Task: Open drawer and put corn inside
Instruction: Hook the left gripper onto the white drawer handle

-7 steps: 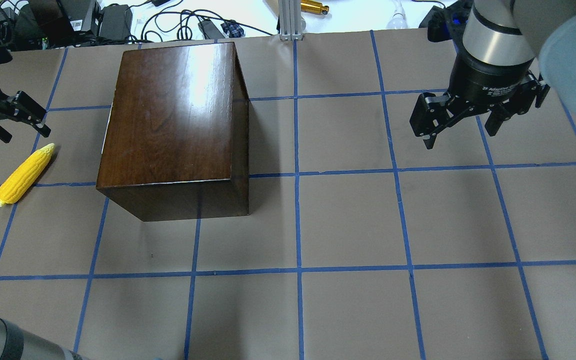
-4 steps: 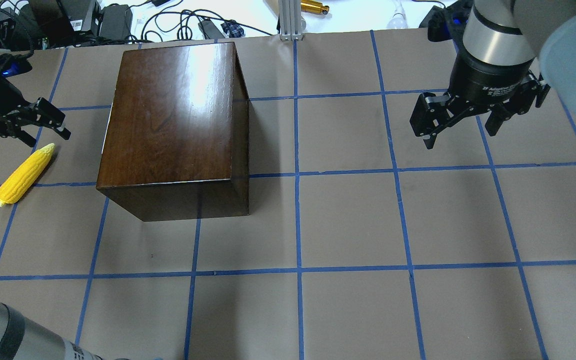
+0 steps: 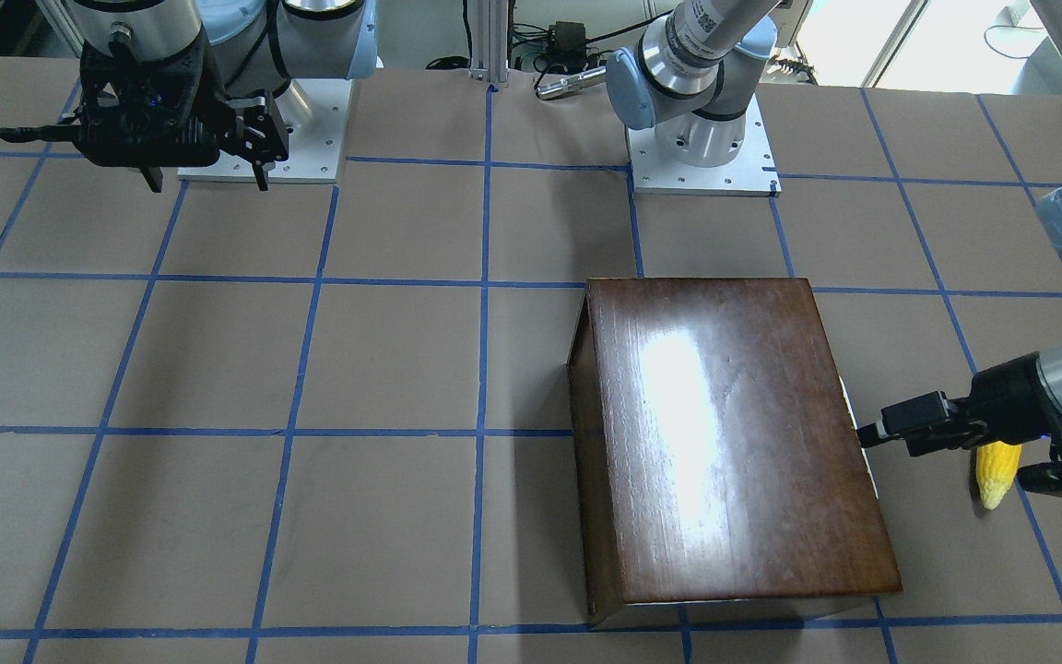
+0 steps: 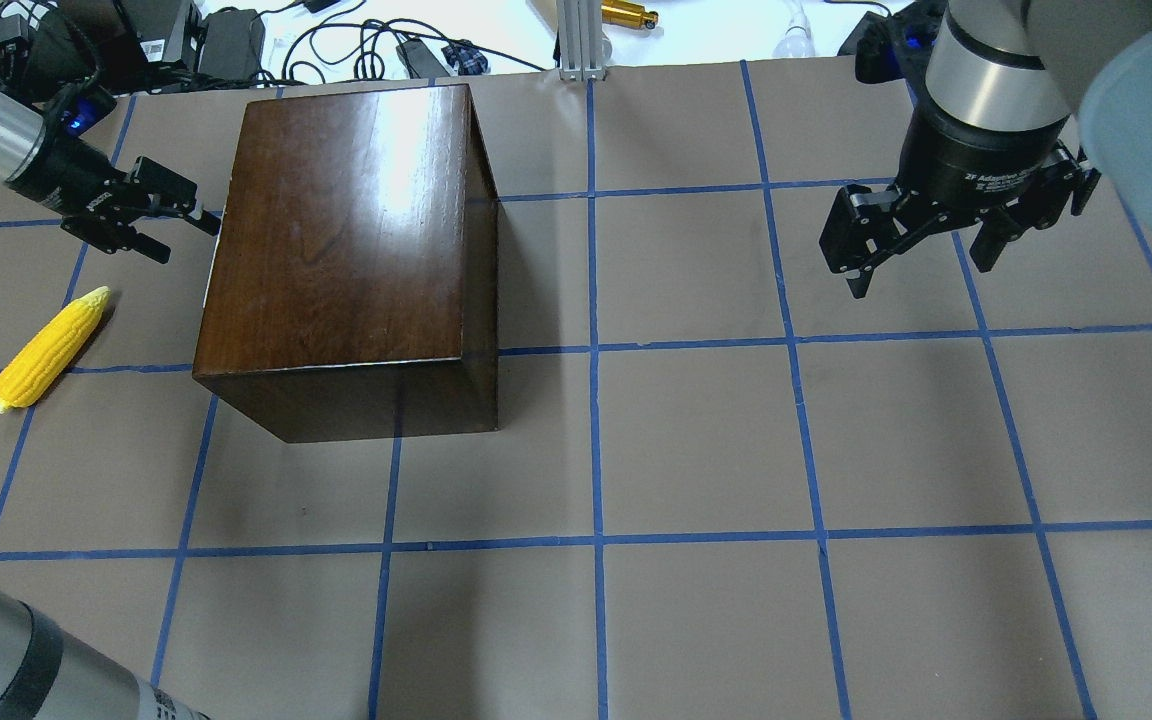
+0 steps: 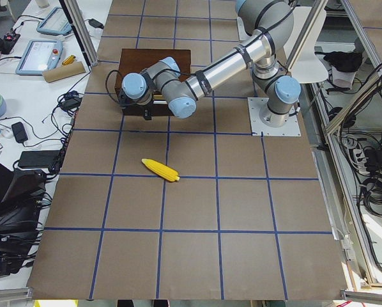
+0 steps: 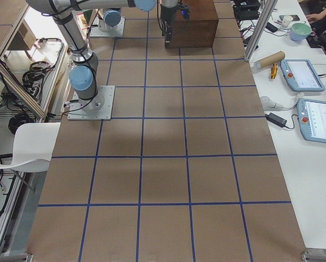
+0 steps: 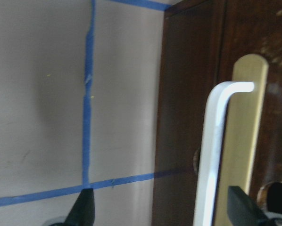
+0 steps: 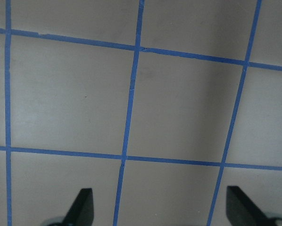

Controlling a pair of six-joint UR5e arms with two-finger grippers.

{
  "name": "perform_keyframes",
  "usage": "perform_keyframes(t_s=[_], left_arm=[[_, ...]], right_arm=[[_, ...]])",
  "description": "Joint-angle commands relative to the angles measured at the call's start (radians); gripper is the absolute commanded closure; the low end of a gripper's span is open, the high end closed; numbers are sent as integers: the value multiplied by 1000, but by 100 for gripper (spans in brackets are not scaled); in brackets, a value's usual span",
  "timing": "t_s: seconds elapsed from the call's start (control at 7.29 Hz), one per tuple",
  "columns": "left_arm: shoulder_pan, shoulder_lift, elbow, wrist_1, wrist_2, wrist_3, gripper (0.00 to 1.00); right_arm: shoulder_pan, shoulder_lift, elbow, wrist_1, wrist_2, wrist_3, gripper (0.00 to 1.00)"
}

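Overhead: left hand (image 4: 182,235) released, tips at the left face of the box (image 4: 336,230). Corn (image 4: 49,348) flat on the surface (image 4: 696,440), apart from that hand, nearer the robot and further left. Right hand (image 4: 919,278) released too, far across the surface.

Front view: corn partly hidden behind the left hand.

Left side view: corn in full sight, hand too small to read.

Left wrist: fingers (image 7: 84,209) spread, the right one in line with the handle (image 7: 211,155) of the closed drawer (image 7: 280,56); edges blurred.
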Motion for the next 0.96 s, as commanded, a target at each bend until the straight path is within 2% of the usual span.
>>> perform_keyframes(t_s=[0.0, 0.82], left_arm=[[-11, -22, 1, 1, 1, 1, 0], [-12, -62, -1, 4, 9, -7, 0]], right_arm=[[0, 1, 0, 0, -1, 0, 0], [0, 1, 0, 0, -1, 0, 0]])
